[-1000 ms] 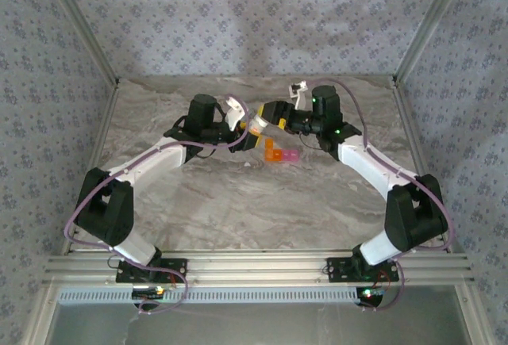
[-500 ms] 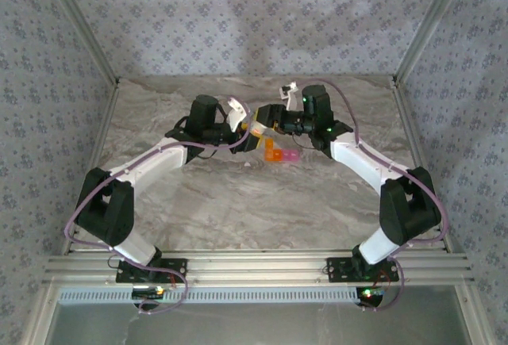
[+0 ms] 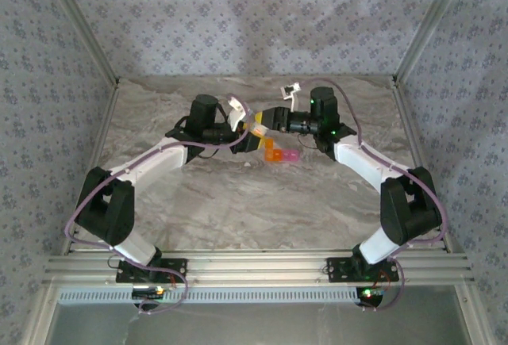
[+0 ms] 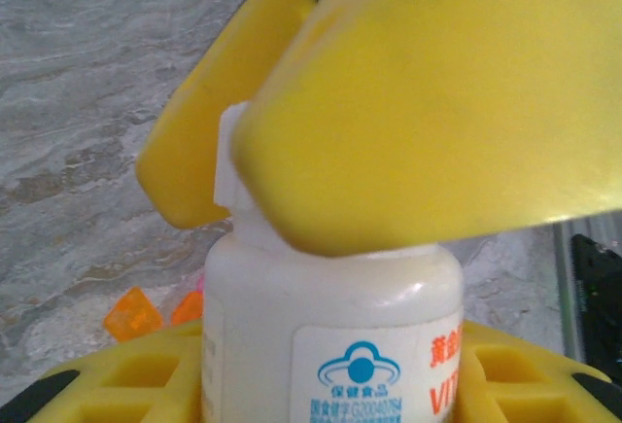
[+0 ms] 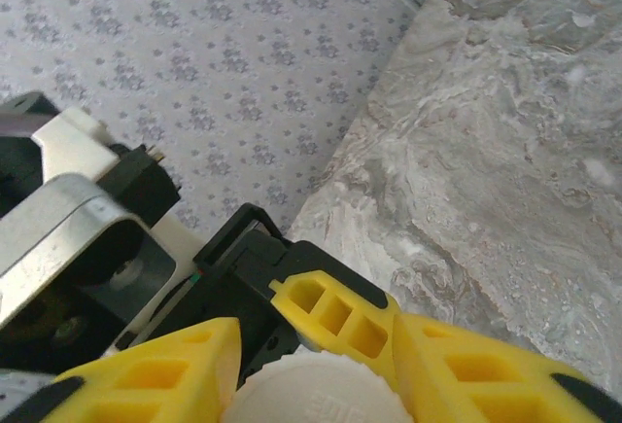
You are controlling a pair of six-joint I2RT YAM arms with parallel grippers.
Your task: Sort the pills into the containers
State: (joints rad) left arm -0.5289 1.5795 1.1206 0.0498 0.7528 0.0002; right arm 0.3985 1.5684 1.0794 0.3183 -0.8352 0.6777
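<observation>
Located the containers (image 3: pixel 279 155), an orange compartment (image 3: pixel 271 154) and a pink compartment (image 3: pixel 290 156) joined side by side, standing on the marble-patterned surface (image 3: pixel 238 202) just beside both claws and touched by neither. Judged them light, stiff, thin-walled and smooth. Expected skidding or tipping under any nudge. Recommended leaving them standing and filling from above, or pinching across the outer walls if repositioning proved necessary.

Judged the white pill bottle (image 4: pixel 330 316) rigid, light and slick over its label. Recommended a hold round the body for support and on the ribbed cap (image 5: pixel 292 402) for twisting.

Found the left claw (image 3: pixel 244 139) clenched round the bottle body, one yellow finger pressed on each side below the shoulder. Found the right claw (image 5: pixel 309 379) closed to cap width, gripping the cap from opposite sides. Could not tell the cap's state, loosened or tight. Presumed the pills inside the bottle.
</observation>
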